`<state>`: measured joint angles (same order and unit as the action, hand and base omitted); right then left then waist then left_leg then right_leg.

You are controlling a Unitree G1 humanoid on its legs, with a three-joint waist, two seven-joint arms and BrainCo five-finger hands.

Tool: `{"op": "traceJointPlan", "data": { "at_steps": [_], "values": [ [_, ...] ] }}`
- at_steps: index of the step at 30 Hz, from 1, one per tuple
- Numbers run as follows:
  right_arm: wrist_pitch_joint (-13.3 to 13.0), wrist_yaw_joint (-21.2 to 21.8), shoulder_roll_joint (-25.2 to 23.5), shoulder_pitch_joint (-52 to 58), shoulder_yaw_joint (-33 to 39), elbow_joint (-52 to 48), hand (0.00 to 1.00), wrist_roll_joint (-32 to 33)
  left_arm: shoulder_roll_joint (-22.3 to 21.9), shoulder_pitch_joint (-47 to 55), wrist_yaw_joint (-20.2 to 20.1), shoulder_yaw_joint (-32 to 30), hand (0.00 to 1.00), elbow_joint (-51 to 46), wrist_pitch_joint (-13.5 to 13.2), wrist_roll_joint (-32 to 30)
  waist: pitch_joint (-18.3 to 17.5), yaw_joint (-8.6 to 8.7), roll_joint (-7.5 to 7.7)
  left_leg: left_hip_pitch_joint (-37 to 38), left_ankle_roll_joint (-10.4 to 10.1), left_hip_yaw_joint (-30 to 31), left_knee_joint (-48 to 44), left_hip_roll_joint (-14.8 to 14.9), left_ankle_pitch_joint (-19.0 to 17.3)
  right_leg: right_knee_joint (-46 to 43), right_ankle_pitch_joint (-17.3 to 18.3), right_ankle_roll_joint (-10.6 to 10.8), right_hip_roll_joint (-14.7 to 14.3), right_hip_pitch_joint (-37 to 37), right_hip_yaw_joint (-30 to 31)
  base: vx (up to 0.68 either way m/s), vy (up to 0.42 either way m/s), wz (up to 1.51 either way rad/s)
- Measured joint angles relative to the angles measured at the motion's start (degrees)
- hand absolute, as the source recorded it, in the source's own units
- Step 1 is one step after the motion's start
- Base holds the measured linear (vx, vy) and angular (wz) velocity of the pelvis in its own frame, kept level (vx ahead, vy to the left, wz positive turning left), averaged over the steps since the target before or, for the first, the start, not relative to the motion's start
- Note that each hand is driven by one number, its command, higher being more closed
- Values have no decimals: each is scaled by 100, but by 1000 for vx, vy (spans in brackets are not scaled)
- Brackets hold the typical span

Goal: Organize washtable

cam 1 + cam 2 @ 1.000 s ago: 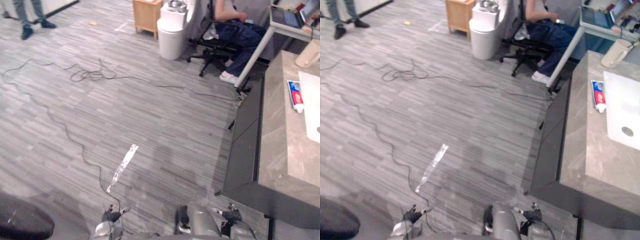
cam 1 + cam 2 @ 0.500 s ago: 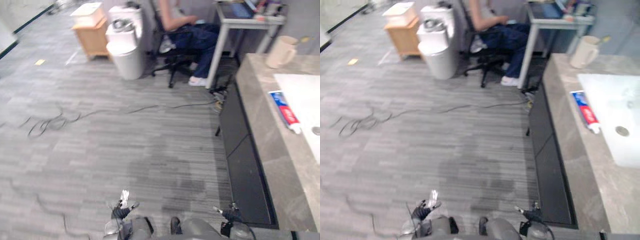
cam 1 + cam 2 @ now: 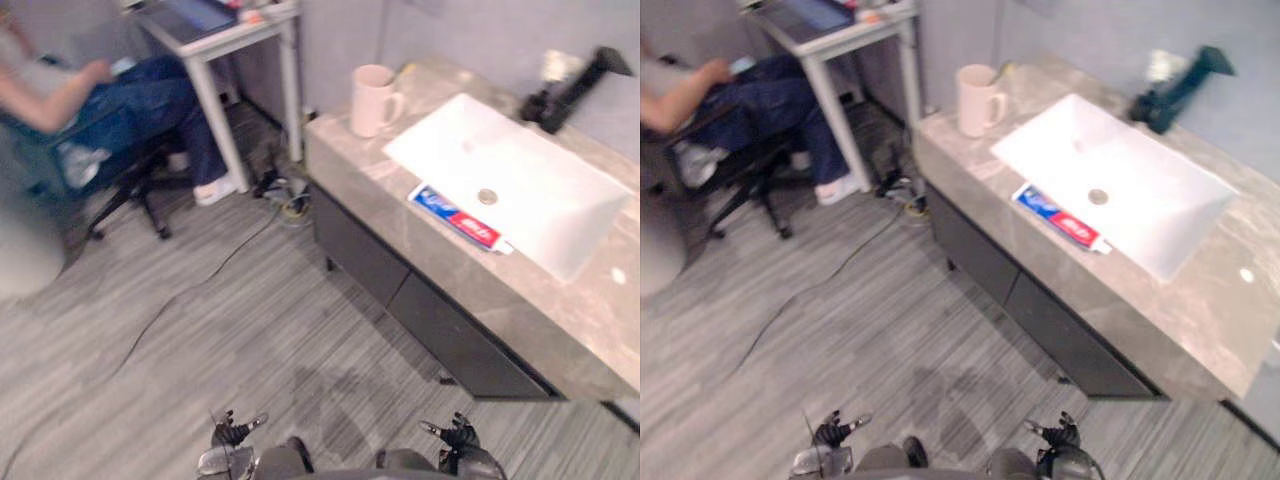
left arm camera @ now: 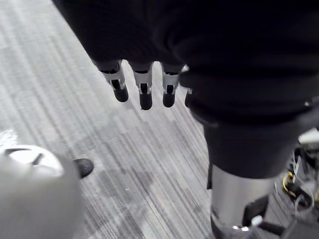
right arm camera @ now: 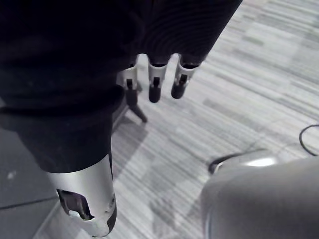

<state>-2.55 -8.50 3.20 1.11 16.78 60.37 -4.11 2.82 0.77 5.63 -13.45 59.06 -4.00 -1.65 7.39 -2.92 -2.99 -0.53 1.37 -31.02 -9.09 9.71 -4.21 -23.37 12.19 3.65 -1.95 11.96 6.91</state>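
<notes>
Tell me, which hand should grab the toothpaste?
Probably the right hand: the toothpaste lies on the washtable to the robot's right, nearer that hand. The left hand hangs farther away. Both are open and empty, low over the floor.

This is an office room with a washstand in it: a grey stone surface [image 3: 560, 310] with a white sink [image 3: 520, 180], black tap [image 3: 575, 85], mug [image 3: 373, 100] and toothpaste tube [image 3: 460, 217] stands beside a desk [image 3: 225, 35] with a laptop [image 3: 190, 18], where a person [image 3: 110, 100] sits on a wheeled chair [image 3: 120, 190].
</notes>
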Motion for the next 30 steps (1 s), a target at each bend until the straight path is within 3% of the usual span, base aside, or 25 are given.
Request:
{"op": "traceJointPlan", "data": {
  "at_steps": [2,3,4,5,6,7,8,12,14,15,17,18,19,21,22,23,26,29,30],
  "values": [
    [-15,-6,124,-181,8,-22,0,11,122,-402,28,37,0,48,-6,0,151,92,-121,312,-203,-52,431,-31,-410,25,-24,-246,-390,804,-880,238,107,-109],
    [-26,-11,128,-225,5,-42,0,2,183,-548,58,56,0,116,-6,-1,240,138,-88,379,-232,-139,475,-90,-447,194,-127,-380,-458,957,-1074,222,88,-58],
    [-33,-14,103,-217,10,-58,0,0,258,-712,60,45,0,154,-2,-8,324,296,51,451,-234,-196,482,-273,-447,864,-523,-510,-543,1007,-1173,271,45,3],
    [-32,-20,117,-44,39,-61,0,0,244,-707,48,42,0,122,-28,-12,299,449,177,633,-387,-111,476,-526,-551,1333,-1044,-645,-443,890,-1092,317,17,39],
    [-30,-21,135,113,61,-55,0,0,184,-694,47,32,0,125,-36,-12,320,490,206,833,-460,-14,463,-640,-641,1294,-1350,-994,-329,778,-1112,353,14,39],
    [30,-20,191,234,195,-24,0,18,-54,-626,25,4,0,104,-32,-46,361,492,-90,1011,-588,30,290,-449,-791,853,-1015,-968,-439,702,-1206,383,5,21],
    [42,-20,105,320,353,-99,0,36,-123,-562,-52,-16,0,91,-8,-86,373,487,-49,970,-651,32,-319,-341,-835,544,-707,-1069,-387,613,-1193,374,-8,1],
    [45,-21,-51,419,282,-511,0,131,-360,-303,-74,23,0,-143,35,-141,372,413,70,247,-585,97,-2954,426,-1015,557,-288,-1092,-466,-77,-926,334,-67,-15],
    [19,-16,-56,350,245,-567,0,135,-444,-263,-83,58,0,-266,38,-133,373,284,137,-106,-483,110,-3261,585,-1101,722,-266,-1068,-511,-330,-635,303,32,-81],
    [24,-15,-78,292,243,-564,0,133,-516,-233,-86,59,0,-272,63,-134,351,163,195,-391,-388,149,-3044,618,-1158,893,-258,-1051,-510,-632,-229,249,80,-82],
    [38,-12,-95,258,250,-515,0,133,-526,-187,-101,81,0,-335,71,-138,305,88,260,-617,-395,369,-2662,542,-1154,928,-233,-999,-472,-726,31,208,119,-100],
    [44,-14,-90,244,253,-466,0,134,-514,-187,-109,193,0,-334,72,-137,279,37,278,-770,-431,730,-2226,378,-1133,960,-227,-937,-458,-792,293,259,255,-152],
    [52,-17,-62,110,263,-285,0,132,-462,-188,-135,291,0,-303,50,-138,279,51,287,-961,-576,1474,-1394,82,-1040,994,-189,-797,-368,-862,692,213,251,-141],
    [65,-23,-39,90,267,-174,0,129,-447,-197,-147,449,0,-231,31,-142,242,41,246,-1032,-858,1971,-482,-102,-787,1098,-181,-537,-270,-931,1121,219,313,-141],
    [66,-23,-4,114,286,-113,0,128,-449,-193,-159,495,0,-177,30,-143,204,57,197,-1002,-815,1975,-297,-102,-302,1154,-166,-417,-234,-983,1243,265,377,-136],
    [78,-24,-4,192,331,-81,0,129,-401,-223,-171,553,0,-35,31,-144,111,79,177,-862,-588,1850,-221,-168,58,1216,-124,-271,-112,-1050,1398,231,320,-89],
    [106,-15,-155,317,479,-29,0,124,-178,-211,-175,716,0,13,36,-273,-52,119,419,-654,-386,1419,-14,-400,-30,1557,-385,259,246,-1067,1365,182,317,-68],
    [114,-11,-222,288,509,14,0,124,-19,-190,-173,713,0,34,43,-308,-100,180,484,-529,-319,1213,51,-585,-58,1792,-667,376,448,-1085,1345,63,236,-44],
    [117,-11,-224,277,519,22,0,125,20,-186,-171,712,0,47,43,-308,-104,178,473,-500,-319,1169,66,-605,-58,1805,-719,322,467,-1085,1345,12,160,-47]
  ]
}}
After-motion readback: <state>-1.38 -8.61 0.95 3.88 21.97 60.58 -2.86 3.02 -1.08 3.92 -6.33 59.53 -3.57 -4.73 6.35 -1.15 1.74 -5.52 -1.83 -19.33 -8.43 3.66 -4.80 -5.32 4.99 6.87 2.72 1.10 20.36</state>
